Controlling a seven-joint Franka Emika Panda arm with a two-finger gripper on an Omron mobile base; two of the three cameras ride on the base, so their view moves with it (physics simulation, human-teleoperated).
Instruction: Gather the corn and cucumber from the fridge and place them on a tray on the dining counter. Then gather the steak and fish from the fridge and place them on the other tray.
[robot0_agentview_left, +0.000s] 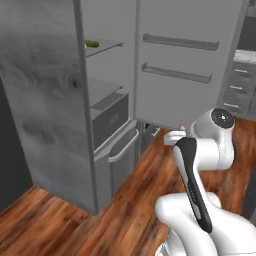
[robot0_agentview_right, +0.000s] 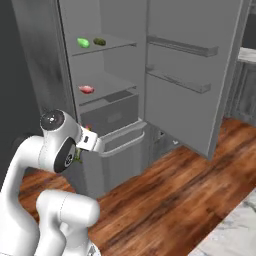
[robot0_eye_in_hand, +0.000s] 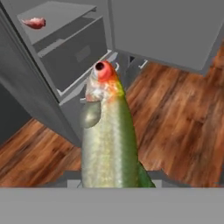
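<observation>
Hand view puts the fish (robot0_eye_in_hand: 109, 140) right in front of me: a long greenish-silver body with a red-orange head, rising from the bottom edge where the gripper (robot0_eye_in_hand: 111, 183) sits, its tail end down between the fingers. The fingertips themselves are hidden behind the body, but the fish stands out along the hand's line with nothing else under it, so the fingers are clenched on its tail end and it is carried clear of the fridge (robot0_agentview_right: 107, 125), over the wooden floor (robot0_eye_in_hand: 179, 113) just in front of the open drawer (robot0_eye_in_hand: 76, 54).

From the right base view, a speck of the red head (robot0_agentview_right: 88, 128) pokes out past the white wrist, level with the drawer front.

Farther in, the steak (robot0_agentview_right: 86, 89) lies on the middle shelf (robot0_agentview_right: 112, 87), toward its left edge. One shelf up, the corn (robot0_agentview_right: 83, 42) and the cucumber (robot0_agentview_right: 99, 41) lie side by side near the left end, close but apart, the corn to the left.

The fridge door (robot0_agentview_right: 190, 75) stands swung wide to the right, its two inner racks showing. A corner of the marble dining counter (robot0_agentview_right: 235, 232) shows at the lower right.
</observation>
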